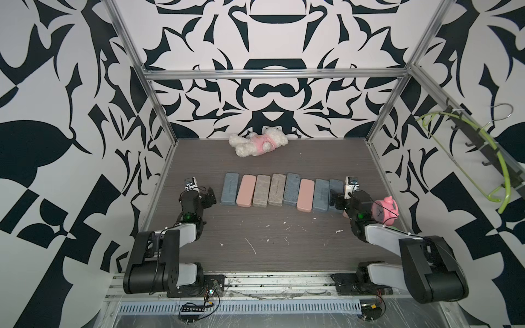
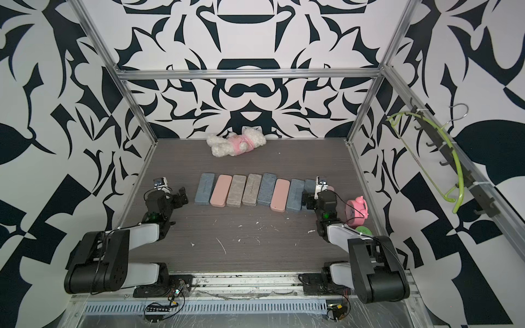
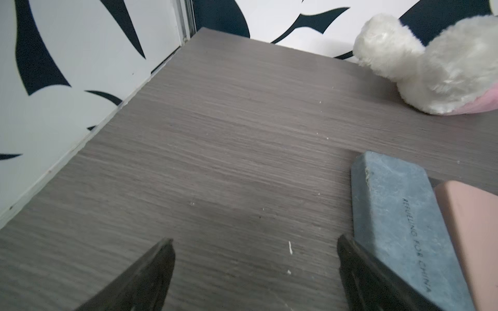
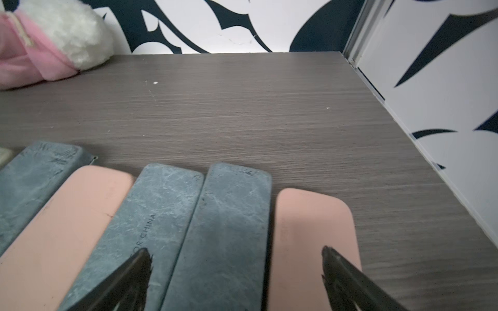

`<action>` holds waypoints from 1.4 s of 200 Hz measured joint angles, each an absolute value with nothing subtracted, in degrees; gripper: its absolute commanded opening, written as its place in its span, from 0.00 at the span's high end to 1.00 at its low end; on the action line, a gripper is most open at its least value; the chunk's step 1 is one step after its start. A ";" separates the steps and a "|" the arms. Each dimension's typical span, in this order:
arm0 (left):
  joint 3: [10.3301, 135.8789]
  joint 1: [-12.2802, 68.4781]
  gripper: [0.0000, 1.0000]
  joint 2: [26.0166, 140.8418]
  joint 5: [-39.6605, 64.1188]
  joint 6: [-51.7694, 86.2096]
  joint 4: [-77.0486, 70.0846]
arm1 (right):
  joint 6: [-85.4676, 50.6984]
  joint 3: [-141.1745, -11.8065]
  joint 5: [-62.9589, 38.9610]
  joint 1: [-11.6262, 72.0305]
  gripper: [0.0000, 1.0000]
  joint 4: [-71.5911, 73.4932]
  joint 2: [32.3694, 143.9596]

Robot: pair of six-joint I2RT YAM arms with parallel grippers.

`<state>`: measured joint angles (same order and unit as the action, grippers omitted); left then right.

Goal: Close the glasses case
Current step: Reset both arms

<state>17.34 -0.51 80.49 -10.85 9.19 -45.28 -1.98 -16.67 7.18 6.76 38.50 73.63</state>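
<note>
Right claw hangs spread over the right end of the cases rowed on the table, above a blue case and the end pink case. Left claw, also spread, sits beside the leftmost case. Every lid looks down already; with cases touching, a press could shove neighbours, or the arm could knock the clock.

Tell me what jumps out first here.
A row of glasses cases, blue, pink and grey, all shut, spans the table's middle. Left gripper and right gripper, both open, sit at its ends; a white plush toy lies at the back, a pink alarm clock at the right edge.
</note>
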 measured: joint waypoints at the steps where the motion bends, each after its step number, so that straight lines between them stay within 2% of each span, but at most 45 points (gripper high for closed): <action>1: 17.34 -0.51 0.01 80.73 -10.83 9.13 -45.58 | -1.85 -16.64 7.25 6.87 0.00 38.63 73.63; 24: 17.12 -0.27 0.01 88.99 -10.04 7.84 -54.48 | 0.54 -14.83 8.08 8.67 0.00 44.60 72.93; 42: 16.84 -0.19 0.01 88.92 -9.47 7.16 -54.96 | 1.43 -14.37 8.84 8.67 0.00 46.65 74.48; 90: 19.07 -0.08 0.01 88.75 -7.90 6.11 -54.96 | 1.30 -19.73 9.37 7.01 0.00 46.94 87.46; 126: 19.88 -0.08 0.01 88.75 -7.79 6.09 -53.95 | -1.06 -19.79 8.10 2.44 0.00 47.37 88.14; 280: 19.88 -0.08 0.01 88.75 -7.70 6.09 -52.60 | -1.58 -20.12 6.44 2.48 0.00 47.46 88.58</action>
<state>19.88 -0.08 88.75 -7.70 6.09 -52.60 -1.58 -20.12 6.44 2.48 47.46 88.58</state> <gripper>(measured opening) 0.993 0.999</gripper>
